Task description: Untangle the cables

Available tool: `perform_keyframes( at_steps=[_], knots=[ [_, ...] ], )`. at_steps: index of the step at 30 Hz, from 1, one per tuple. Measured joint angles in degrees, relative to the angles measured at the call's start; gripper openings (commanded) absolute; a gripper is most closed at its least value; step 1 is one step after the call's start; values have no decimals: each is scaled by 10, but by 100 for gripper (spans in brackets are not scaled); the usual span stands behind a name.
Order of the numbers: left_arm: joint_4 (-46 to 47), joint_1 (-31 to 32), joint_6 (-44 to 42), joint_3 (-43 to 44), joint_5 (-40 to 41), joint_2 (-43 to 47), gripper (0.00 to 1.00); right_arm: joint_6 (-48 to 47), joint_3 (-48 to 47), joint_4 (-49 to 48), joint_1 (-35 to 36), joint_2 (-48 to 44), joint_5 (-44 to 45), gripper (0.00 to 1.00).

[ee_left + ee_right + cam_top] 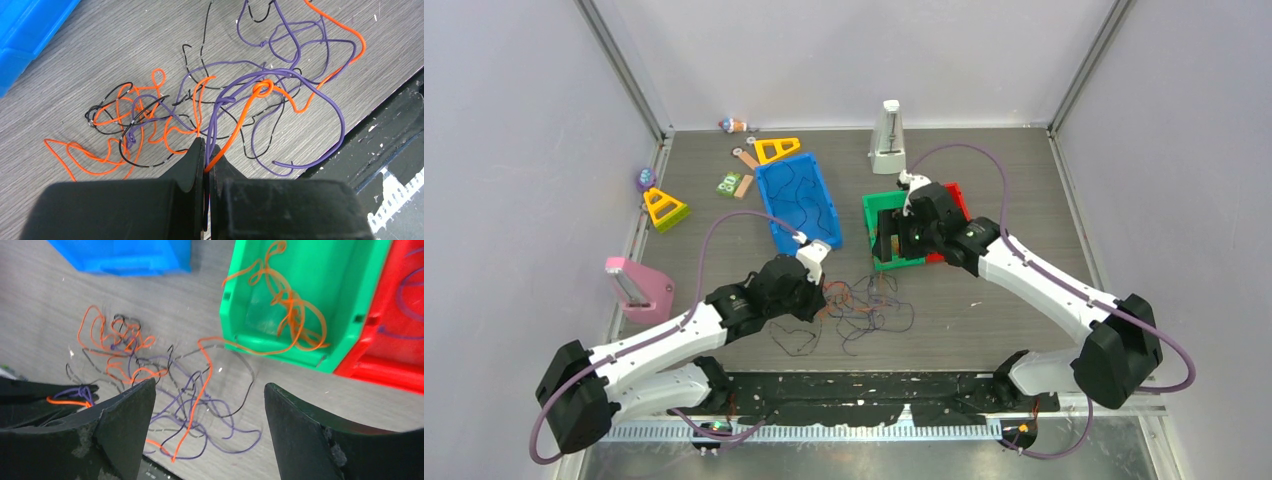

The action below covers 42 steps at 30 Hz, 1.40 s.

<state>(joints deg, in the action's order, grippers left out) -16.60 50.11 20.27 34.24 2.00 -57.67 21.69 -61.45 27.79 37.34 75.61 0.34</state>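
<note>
A tangle of thin orange, purple and black cables lies on the grey table near the front edge, and shows in the left wrist view and the right wrist view. My left gripper sits at the tangle's left side, shut on an orange and a purple cable that run between its jaws. My right gripper hangs open and empty above the table beside the green bin, which holds loose orange cable.
A blue bin with black cables stands behind the tangle. A red bin with purple cable adjoins the green one. A white metronome, yellow triangles and a pink block stand around. A black strip edges the table front.
</note>
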Motion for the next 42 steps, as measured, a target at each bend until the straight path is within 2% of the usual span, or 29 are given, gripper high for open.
perform_keyframes(
  at_steps=[6,16,17,19,20,21,23,32,42],
  knots=[
    [0,0,0,0,0,-14,0,35,53,-39,0,10,-69,71],
    [0,0,0,0,0,-19,0,64,62,-110,0,76,-125,60],
    [0,0,0,0,0,-19,0,65,64,-115,0,79,-126,56],
    [0,0,0,0,0,-19,0,68,71,-121,0,80,-127,39],
    [0,0,0,0,0,-19,0,67,74,-122,0,80,-126,28],
    [0,0,0,0,0,-19,0,69,77,-126,0,80,-126,23],
    [0,0,0,0,0,-19,0,69,84,-128,0,80,-126,8],
    [0,0,0,0,1,-23,0,60,66,-90,-13,66,-119,6],
    [-14,0,0,0,19,-25,0,22,-42,-35,-123,12,-110,5]
  ],
)
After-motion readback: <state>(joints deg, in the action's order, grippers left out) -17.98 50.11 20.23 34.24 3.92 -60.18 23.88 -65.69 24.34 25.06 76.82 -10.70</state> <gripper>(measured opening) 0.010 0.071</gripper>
